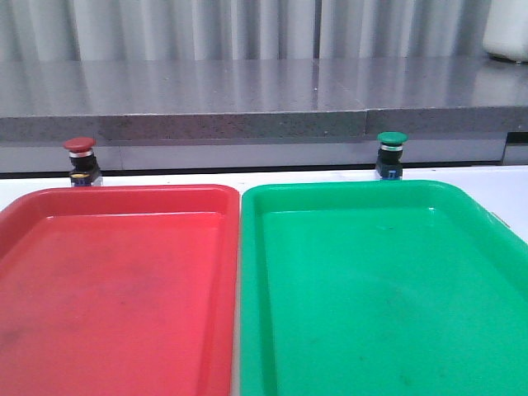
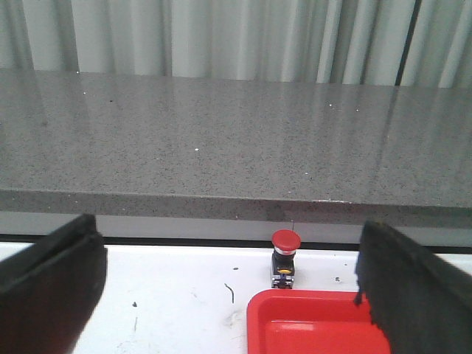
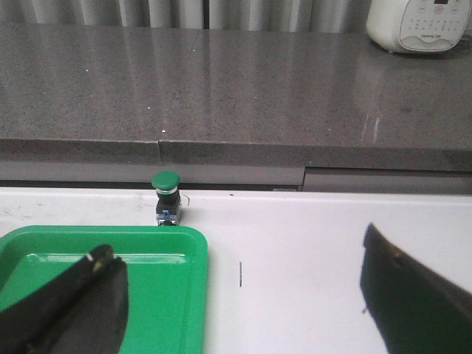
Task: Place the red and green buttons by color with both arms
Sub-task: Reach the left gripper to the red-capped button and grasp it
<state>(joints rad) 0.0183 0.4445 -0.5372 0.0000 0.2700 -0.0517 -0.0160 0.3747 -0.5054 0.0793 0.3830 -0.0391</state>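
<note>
Behind the red tray [image 1: 115, 289], the red button [image 1: 80, 158] stands upright on the white table [image 3: 310, 243]; the green button [image 1: 391, 153] stands behind the green tray [image 1: 388, 289]. Left gripper [image 2: 228, 295] and right gripper [image 3: 243, 295]: jaws spread wide, holding nothing.

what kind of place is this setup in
Likely a lab or test workspace: a white table with a red tray and green tray, a grey speckled counter, and curtains behind.
</note>
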